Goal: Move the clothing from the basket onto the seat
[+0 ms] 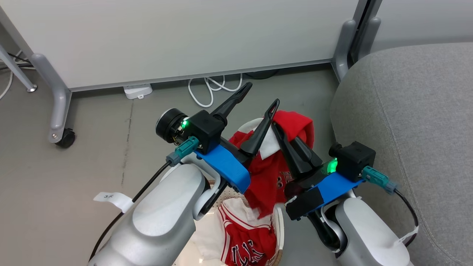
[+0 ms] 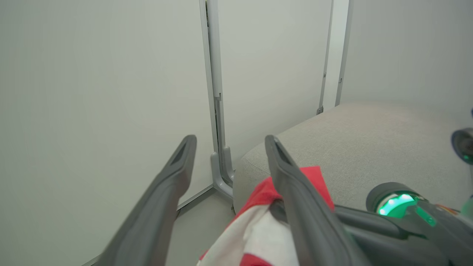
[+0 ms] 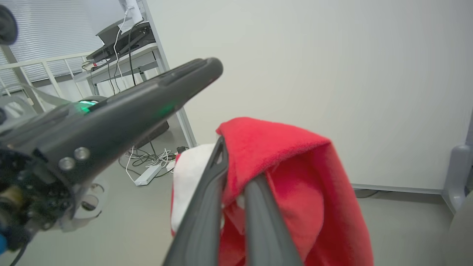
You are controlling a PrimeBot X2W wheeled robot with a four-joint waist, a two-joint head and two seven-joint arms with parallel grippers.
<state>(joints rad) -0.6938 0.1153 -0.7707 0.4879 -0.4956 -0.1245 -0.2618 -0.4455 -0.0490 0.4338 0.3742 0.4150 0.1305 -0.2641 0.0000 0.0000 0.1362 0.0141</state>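
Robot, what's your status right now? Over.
Left gripper open. Right gripper shut on red garment, raised above basket. More clothing in basket. Nothing seen blocking way to sofa.

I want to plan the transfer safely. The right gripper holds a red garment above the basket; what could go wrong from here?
1. The shut right gripper pinches the red garment at one fold; the loose rest may slip off before the seat.
2. One finger of the open left gripper lies close against the cloth and could snag it.
3. The hanging end might drag the other garment in the basket.
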